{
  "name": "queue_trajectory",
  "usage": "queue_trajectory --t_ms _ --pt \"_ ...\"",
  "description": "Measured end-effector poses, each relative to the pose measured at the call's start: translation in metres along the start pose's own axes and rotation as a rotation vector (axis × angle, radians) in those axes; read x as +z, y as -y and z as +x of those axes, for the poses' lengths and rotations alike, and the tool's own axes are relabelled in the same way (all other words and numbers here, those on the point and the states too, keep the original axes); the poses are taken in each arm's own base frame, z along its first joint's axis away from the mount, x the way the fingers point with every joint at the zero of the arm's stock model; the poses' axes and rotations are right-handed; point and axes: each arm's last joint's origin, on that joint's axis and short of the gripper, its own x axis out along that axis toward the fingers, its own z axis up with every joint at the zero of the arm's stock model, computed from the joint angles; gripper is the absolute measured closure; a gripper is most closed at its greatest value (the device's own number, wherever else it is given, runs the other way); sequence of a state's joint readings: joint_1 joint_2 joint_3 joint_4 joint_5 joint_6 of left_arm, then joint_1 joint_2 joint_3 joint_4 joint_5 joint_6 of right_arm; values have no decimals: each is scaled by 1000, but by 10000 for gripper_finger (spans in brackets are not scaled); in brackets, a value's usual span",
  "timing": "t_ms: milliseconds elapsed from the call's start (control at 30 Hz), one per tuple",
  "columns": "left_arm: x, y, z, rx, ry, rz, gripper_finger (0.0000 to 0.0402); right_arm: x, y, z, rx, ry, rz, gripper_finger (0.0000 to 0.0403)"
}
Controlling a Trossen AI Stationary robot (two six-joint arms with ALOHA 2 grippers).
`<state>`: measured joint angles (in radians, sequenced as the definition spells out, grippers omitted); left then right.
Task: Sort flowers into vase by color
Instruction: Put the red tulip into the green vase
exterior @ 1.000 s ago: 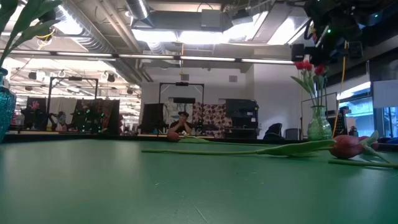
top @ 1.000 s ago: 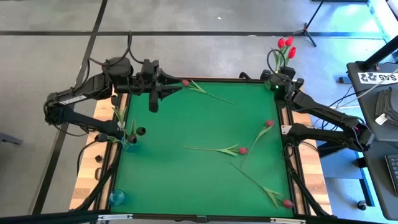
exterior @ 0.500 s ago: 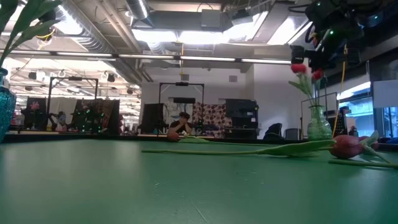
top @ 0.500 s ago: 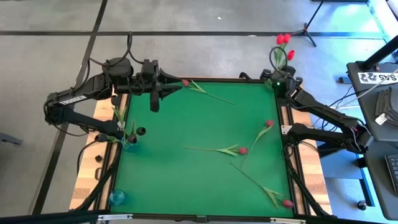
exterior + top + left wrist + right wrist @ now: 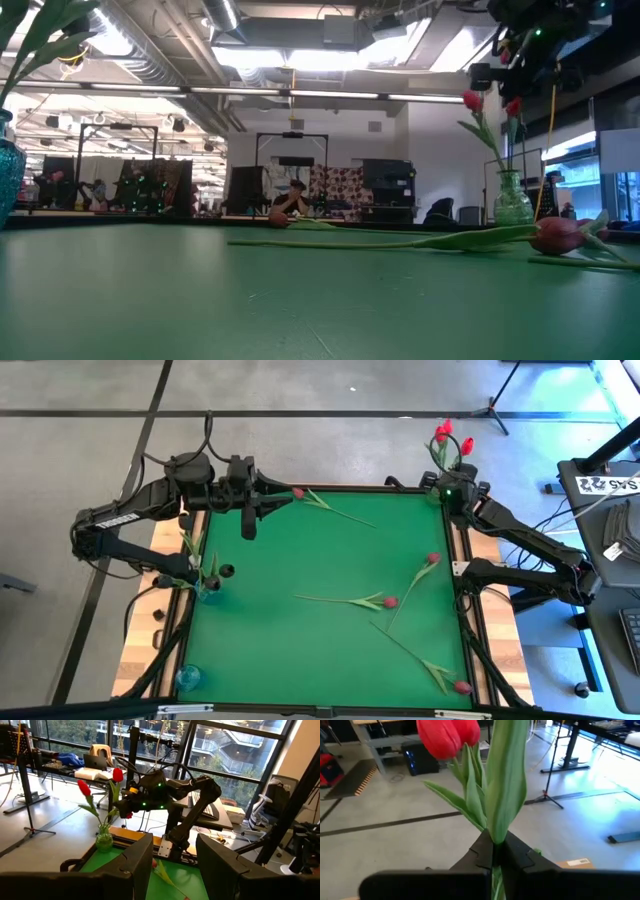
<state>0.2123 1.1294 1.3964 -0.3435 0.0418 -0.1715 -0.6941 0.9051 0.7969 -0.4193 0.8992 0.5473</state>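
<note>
Stem insertion | right gripper [image 5: 496, 851] clamped on red tulip [image 5: 449, 737] stem | stem to be lowered straight into vase [image 5: 513, 199] below gripper | left gripper [image 5: 247, 525] half-open, idle over tabletop [image 5: 300, 650]

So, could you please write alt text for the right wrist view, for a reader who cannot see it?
The right gripper is shut on the green stem and leaves of a red tulip, seen close up, its head rising above the dark fingers. Behind lies a grey floor with a tripod stand.
</note>
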Motion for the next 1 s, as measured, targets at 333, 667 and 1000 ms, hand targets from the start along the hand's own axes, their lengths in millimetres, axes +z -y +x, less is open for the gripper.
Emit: queue_trajectory --t_ms 333,667,1000 --pt "1 6 0 -28 20 44 255 1 13 11 -77 -77 6 394" --pt "2 6 0 -31 25 46 255 5 24 28 -68 -150 60 380" --pt "2 6 0 -24 26 53 255 2 25 24 1 -212 58 390"
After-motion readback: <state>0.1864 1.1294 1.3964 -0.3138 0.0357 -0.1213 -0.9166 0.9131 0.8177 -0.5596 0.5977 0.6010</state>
